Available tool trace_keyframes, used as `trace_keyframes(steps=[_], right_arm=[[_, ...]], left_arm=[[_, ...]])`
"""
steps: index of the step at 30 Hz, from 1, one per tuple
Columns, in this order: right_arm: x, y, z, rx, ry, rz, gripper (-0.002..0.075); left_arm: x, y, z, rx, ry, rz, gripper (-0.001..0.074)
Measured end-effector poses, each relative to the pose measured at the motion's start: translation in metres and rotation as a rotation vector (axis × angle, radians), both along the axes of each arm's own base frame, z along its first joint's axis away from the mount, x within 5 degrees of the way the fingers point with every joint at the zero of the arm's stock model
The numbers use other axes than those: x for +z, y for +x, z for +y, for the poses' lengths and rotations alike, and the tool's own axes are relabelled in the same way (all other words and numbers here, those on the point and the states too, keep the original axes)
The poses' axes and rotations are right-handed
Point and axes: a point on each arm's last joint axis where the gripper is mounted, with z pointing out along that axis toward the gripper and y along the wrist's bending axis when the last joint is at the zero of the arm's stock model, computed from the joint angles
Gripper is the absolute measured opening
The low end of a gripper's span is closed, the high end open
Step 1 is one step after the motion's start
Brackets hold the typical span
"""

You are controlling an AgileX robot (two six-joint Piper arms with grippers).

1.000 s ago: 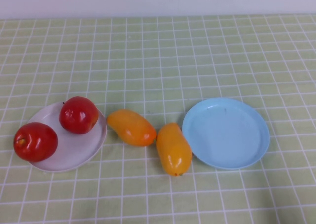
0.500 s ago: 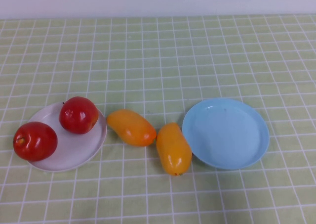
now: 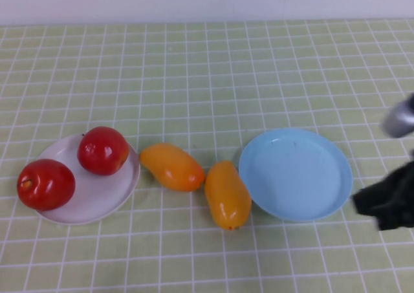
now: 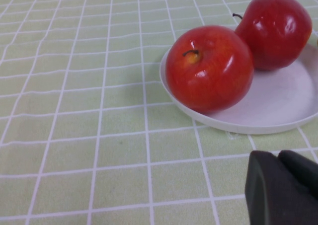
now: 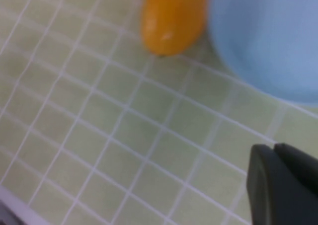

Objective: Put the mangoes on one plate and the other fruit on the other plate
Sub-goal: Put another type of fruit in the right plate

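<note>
Two red apples (image 3: 102, 150) (image 3: 46, 184) sit on the white plate (image 3: 97, 199) at the left. Two orange mangoes (image 3: 171, 166) (image 3: 227, 194) lie on the cloth between the plates. The light blue plate (image 3: 297, 176) at the right is bare. My right gripper (image 3: 365, 204) hovers blurred at the blue plate's right rim, shut and holding nothing. Its wrist view shows the gripper (image 5: 274, 148) near one mango (image 5: 171, 19) and the blue plate (image 5: 268, 36). My left gripper (image 4: 278, 158) is shut and holding nothing, close to the white plate (image 4: 278, 106) with its apples (image 4: 208, 68) (image 4: 276, 29).
A green checked cloth (image 3: 207, 73) covers the whole table up to a white wall at the back. A grey part of the right arm (image 3: 400, 117) shows at the right edge.
The right arm has come into the high view from the right edge, beside the blue plate. The fruit and plates have not moved.
</note>
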Motion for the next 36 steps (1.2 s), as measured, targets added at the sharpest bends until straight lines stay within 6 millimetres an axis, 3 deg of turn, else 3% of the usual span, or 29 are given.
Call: trace_keyframes(steps=[6,9,12,18,21,28,36], right_arm=[[-0.001,0.018,0.057,0.2,-0.091,0.005,-0.0011],[-0.004,0.025,0.079,0.273,-0.147,0.016,0.0031],[-0.008,0.03,0.097,0.333,-0.198,0.031,0.0131],[-0.012,0.04,0.132,0.412,-0.233,0.04,0.0458],[-0.015,0.049,0.147,0.366,-0.237,0.064,0.0561],[-0.032,0.084,0.174,0.087,-0.242,0.177,0.0601],[-0.056,0.106,0.191,0.039,-0.29,0.197,0.0603]], left_arm=[[0.0,0.0,0.0,0.0,0.0,0.0,0.0004],[0.0,0.0,0.0,0.0,0.0,0.0,0.0004],[0.0,0.0,0.0,0.0,0.0,0.0,0.0004],[0.0,0.0,0.0,0.0,0.0,0.0,0.0004],[0.0,0.0,0.0,0.0,0.0,0.0,0.0004],[0.0,0.0,0.0,0.0,0.0,0.0,0.0004],[0.0,0.0,0.0,0.0,0.0,0.0,0.0004]])
